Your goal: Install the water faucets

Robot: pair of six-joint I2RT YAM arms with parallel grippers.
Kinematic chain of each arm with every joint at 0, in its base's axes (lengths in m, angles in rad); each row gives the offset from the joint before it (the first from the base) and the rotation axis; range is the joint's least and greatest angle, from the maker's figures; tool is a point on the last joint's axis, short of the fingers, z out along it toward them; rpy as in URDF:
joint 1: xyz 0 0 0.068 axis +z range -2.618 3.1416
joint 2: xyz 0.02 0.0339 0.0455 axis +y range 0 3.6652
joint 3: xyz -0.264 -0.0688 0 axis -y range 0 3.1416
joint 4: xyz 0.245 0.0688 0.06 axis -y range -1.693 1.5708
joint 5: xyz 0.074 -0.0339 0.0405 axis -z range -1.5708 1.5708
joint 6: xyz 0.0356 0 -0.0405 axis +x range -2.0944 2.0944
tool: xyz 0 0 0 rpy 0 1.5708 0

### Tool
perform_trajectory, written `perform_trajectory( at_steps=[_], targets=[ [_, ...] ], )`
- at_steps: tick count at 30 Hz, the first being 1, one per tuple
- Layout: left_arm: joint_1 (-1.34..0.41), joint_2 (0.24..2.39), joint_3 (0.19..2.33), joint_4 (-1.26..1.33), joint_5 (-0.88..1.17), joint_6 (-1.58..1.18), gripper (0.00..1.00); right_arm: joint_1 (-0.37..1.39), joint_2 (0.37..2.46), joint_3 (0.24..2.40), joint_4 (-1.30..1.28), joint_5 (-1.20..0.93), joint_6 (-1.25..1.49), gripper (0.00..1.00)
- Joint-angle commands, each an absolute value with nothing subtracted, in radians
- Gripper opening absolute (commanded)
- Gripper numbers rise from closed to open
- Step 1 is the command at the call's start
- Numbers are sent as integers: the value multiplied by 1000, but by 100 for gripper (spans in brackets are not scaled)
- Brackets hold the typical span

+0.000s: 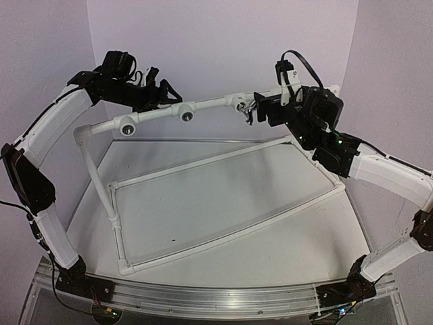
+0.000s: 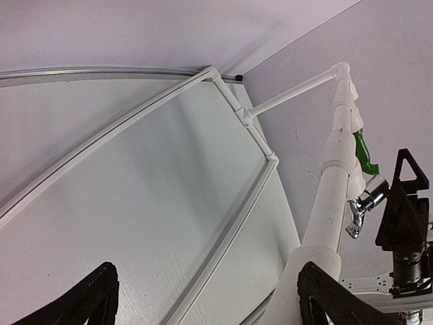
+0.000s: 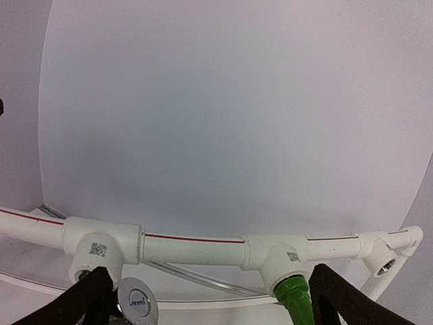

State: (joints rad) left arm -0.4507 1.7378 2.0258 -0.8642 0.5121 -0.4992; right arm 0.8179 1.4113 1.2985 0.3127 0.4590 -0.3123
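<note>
Both water faucets sit in fittings on the top rail (image 1: pixel 216 103) of a white pipe frame. The chrome faucet (image 1: pixel 247 108) (image 2: pixel 361 208) hangs from one fitting, and its round cap (image 3: pixel 138 298) shows in the right wrist view. The green faucet (image 2: pixel 363 150) (image 3: pixel 295 298) is screwed into the neighbouring tee (image 3: pixel 279 254); the right arm hides it in the top view. My right gripper (image 1: pixel 262 108) (image 3: pixel 210 274) is open, and both faucets lie between its fingers (image 3: pixel 342 298). My left gripper (image 1: pixel 161 91) (image 2: pixel 208 271) is open above the rail, one finger (image 2: pixel 331 298) beside the pipe.
Two empty tees (image 1: pixel 128 124) (image 1: pixel 187 114) with dark holes sit on the rail's left half. The frame's lower rectangle (image 1: pixel 223 237) lies on the white table, with an upright post (image 1: pixel 101 176) at the left corner. Walls close in behind and at both sides.
</note>
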Motion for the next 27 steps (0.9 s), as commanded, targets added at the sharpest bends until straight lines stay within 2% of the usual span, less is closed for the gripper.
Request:
perform_trajectory(
  at_steps=[1, 18, 27],
  targets=[
    [-455, 1734, 2036, -875, 530, -500, 91, 787, 1384, 1339, 228, 437, -239, 98],
    [-456, 1719, 2022, -872, 530, -504, 91, 746, 1403, 1242, 160, 304, -246, 98],
    [-456, 1709, 2022, -878, 523, -506, 91, 746, 1446, 1192, 245, 305, -302, 98]
  ],
)
